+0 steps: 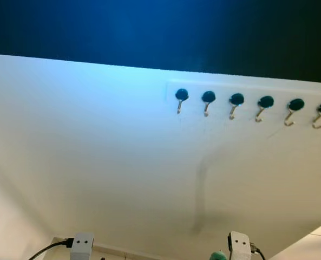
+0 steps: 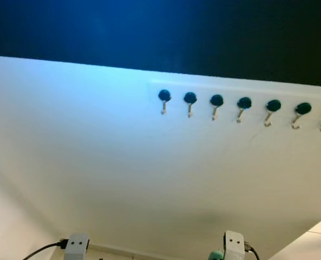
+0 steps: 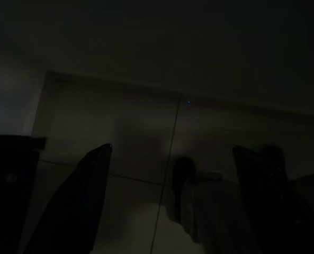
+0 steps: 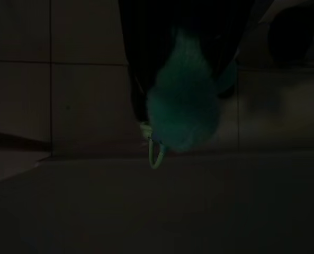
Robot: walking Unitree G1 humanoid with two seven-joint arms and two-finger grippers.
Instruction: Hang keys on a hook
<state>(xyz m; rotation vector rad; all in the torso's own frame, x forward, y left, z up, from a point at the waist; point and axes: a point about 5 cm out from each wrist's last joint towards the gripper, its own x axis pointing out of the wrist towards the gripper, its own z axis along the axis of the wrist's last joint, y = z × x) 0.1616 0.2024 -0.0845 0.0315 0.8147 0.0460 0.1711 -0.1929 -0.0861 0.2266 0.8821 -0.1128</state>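
Right hand (image 4: 183, 79) grips teal fluffy keychain (image 4: 183, 111), its ring (image 4: 155, 153) dangling.

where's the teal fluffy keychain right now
The teal fluffy keychain hangs from the right gripper, low at the robot's right side, well below the row of hooks on the white wall.

So the wall (image 1: 95, 151) is a plain white panel, with a dark blue band above its top edge. Up near that top edge, toward the right side, there's a white rail (image 1: 247, 89) mounted flat on it, carrying a row of hooks (image 1: 235, 105). Each one has a dark teal round knob with a little brass hook hanging under it. The row runs off toward the wall's right edge. Down at the wall's bottom right corner you can see a bit of pale tiled floor (image 1: 317, 244).
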